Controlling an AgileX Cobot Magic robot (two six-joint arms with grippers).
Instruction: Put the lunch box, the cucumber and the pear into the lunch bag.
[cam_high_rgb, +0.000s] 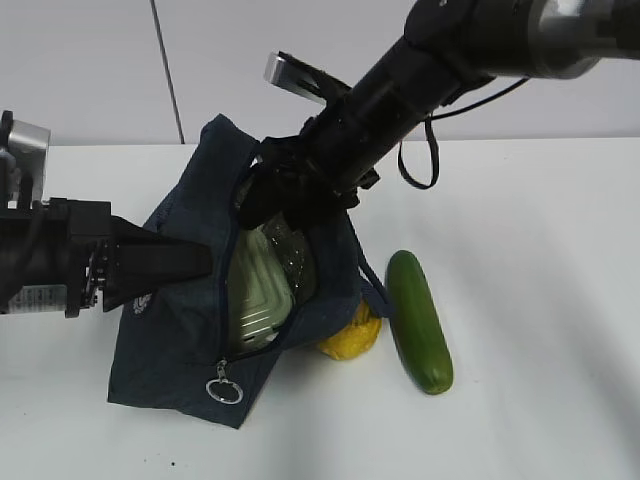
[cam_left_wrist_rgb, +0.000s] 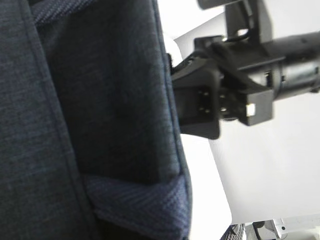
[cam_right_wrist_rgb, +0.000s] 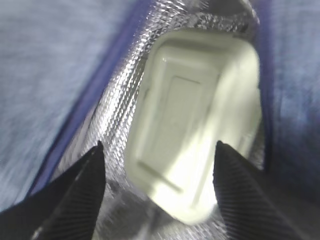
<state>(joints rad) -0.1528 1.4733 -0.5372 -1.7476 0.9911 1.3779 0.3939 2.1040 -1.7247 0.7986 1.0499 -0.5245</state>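
- The lunch bag (cam_high_rgb: 190, 330) lies on the white table (cam_high_rgb: 540, 250) with its mouth gaping; the lunch box (cam_high_rgb: 258, 290) sits inside against the silver lining (cam_right_wrist_rgb: 120, 100).
- The right gripper (cam_right_wrist_rgb: 157, 192) hangs at the mouth just over the box, its fingers (cam_right_wrist_rgb: 80, 190) spread apart and holding nothing.
- The left gripper (cam_high_rgb: 150, 262) is at the bag's left wall; whether its jaws pinch the fabric or merely press it cannot be told.
- The pear (cam_high_rgb: 350, 338) lies outside, touching the bag's right edge and partly tucked under it.
- The cucumber (cam_high_rgb: 418, 320) lies just beside the pear, further right.
- A metal ring pull (cam_high_rgb: 224, 388) rests at the bag's lower end.
- A small white logo (cam_high_rgb: 142, 304) shows beside the left gripper, too small to read.
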